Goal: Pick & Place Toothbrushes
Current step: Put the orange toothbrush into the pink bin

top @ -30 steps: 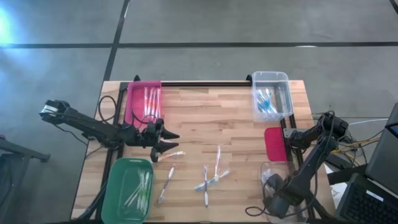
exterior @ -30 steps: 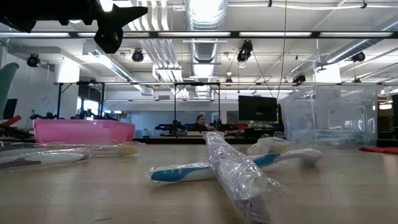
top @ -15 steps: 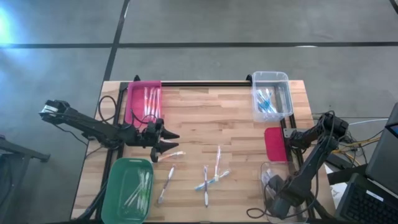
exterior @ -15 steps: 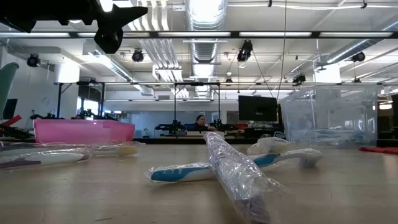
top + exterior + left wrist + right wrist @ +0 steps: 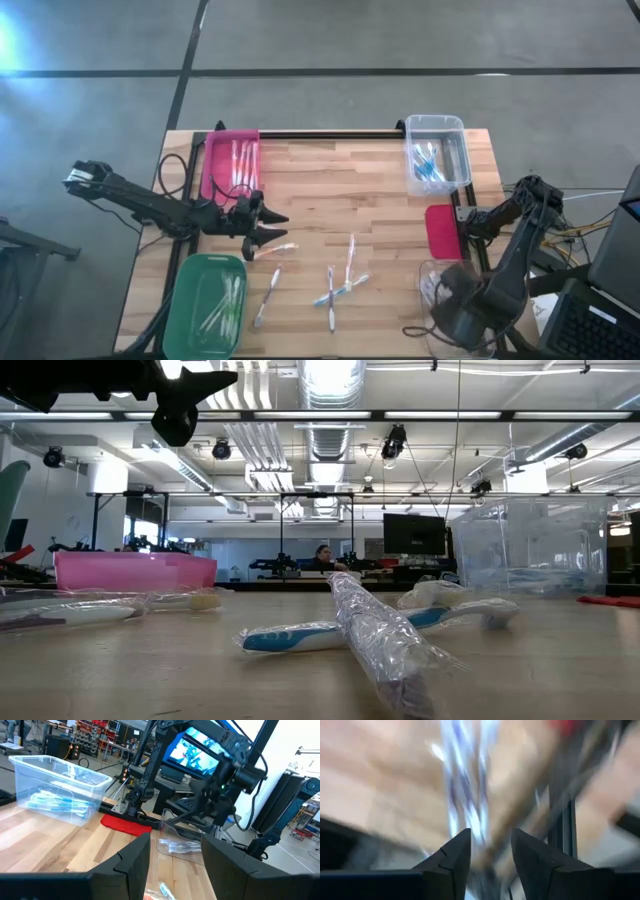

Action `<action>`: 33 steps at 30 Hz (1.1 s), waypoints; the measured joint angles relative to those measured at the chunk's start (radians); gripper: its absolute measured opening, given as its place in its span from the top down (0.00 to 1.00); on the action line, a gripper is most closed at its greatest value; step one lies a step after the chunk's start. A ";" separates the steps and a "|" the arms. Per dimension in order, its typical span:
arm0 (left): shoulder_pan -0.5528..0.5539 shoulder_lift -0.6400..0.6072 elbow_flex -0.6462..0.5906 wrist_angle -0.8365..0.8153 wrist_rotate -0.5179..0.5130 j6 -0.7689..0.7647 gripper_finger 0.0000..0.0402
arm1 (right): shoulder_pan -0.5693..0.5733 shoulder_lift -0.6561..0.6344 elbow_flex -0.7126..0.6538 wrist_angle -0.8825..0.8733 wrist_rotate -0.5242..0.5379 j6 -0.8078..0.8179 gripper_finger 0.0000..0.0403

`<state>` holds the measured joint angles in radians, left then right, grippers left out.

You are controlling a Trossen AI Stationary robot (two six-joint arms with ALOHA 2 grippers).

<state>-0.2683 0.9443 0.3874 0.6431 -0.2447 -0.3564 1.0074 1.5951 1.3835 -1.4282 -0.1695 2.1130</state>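
left gripper (image 5: 275, 228) hovers above the table (image 5: 370, 190) near its left side, between the pink bin (image 5: 231, 165) and the green bin (image 5: 205, 303); fingers apart, nothing between them. just beside its tips lies one wrapped toothbrush (image 5: 276, 249).

more loose toothbrushes on the bare wood toward the front middle: one single (image 5: 267, 295) right of the green bin, and a crossed cluster (image 5: 340, 282) further right. low view shows the cluster close up, a blue-handled brush (image 5: 300, 637) under a clear-wrapped one (image 5: 385, 640).

sorted brushes: pale ones in the pink bin, pale ones in the green bin, blue ones in the clear bin (image 5: 437, 153) at the far right corner.

right gripper (image 5: 490, 851) is down at the front right, over a clear tray (image 5: 432, 285) holding wrapped brushes. its view is motion-blurred; fingers stand apart with nothing gripped, a pale blue-white streak ahead of them.

red flat piece (image 5: 441, 231) lies near the right edge.
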 joint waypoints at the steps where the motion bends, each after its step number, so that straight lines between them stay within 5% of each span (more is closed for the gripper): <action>1: 0.000 0.000 0.000 0.000 0.000 0.000 0.55 | -0.003 0.000 0.020 -0.030 0.083 -0.010 0.67; 8: 0.000 -0.001 0.000 -0.001 0.001 0.000 0.55 | -0.049 0.001 0.066 -0.068 0.818 -0.195 0.76; 13: 0.000 -0.001 0.006 -0.004 0.002 0.010 0.55 | -0.161 0.001 0.054 -0.069 1.002 -0.418 0.83; 19: 0.000 -0.001 0.015 -0.008 0.006 0.039 0.55 | -0.331 0.001 0.013 -0.026 1.012 -0.655 0.87; 33: 0.005 -0.001 0.016 -0.044 0.008 0.043 0.55 | -0.652 0.003 0.015 0.194 0.661 -1.512 0.73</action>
<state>-0.2634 0.9436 0.4034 0.5995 -0.2364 -0.3130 0.3555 1.5978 1.3983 -1.2342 0.4915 0.6005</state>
